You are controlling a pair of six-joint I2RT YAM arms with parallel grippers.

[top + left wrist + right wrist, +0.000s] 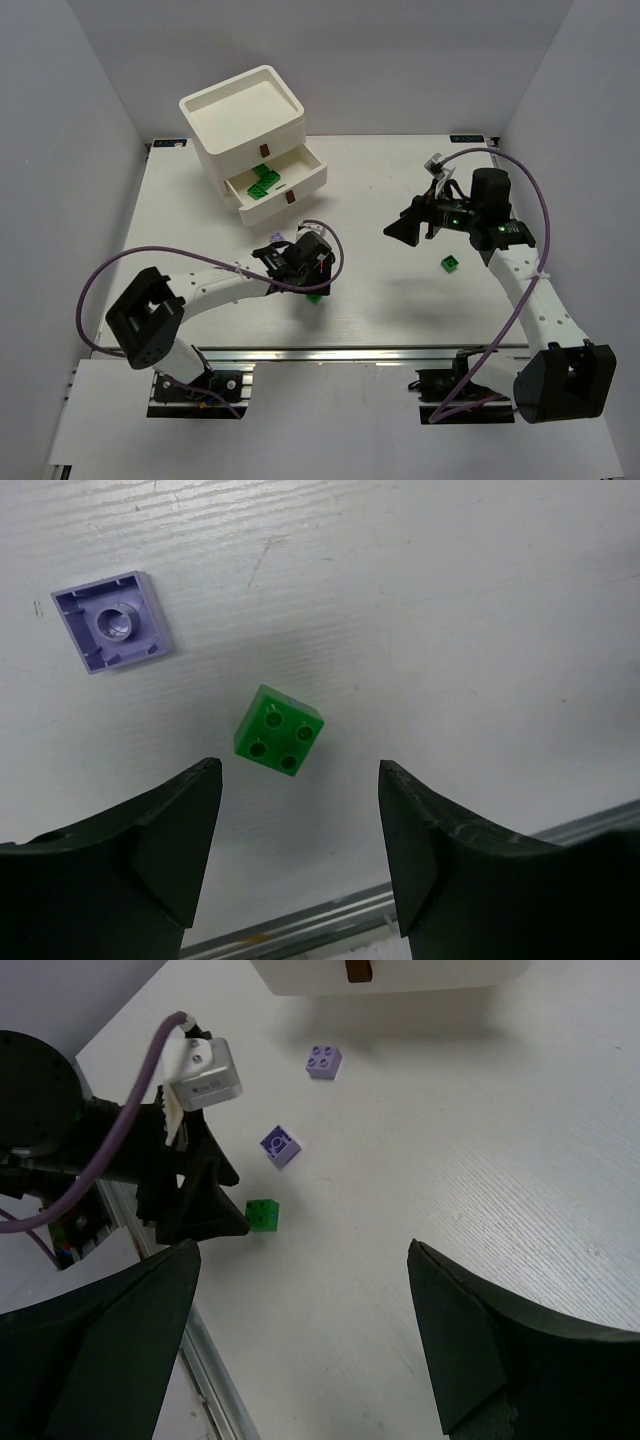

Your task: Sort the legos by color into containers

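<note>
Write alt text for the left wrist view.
The open left gripper points down at a green lego lying studs up on the white table, just beyond the fingertips. A purple lego lies upside down at the upper left, apart from the green one.

left hand (300,775) low, pointing down, jaws parted, empty; right hand (302,1255) raised, jaws parted, empty

Top external: high above the near edge, looking down over the whole table (400,310). Left wrist: close, downward. Right wrist: farther, oblique. Both wrist views share green brick (279,729), upturned purple brick (112,621).
</note>
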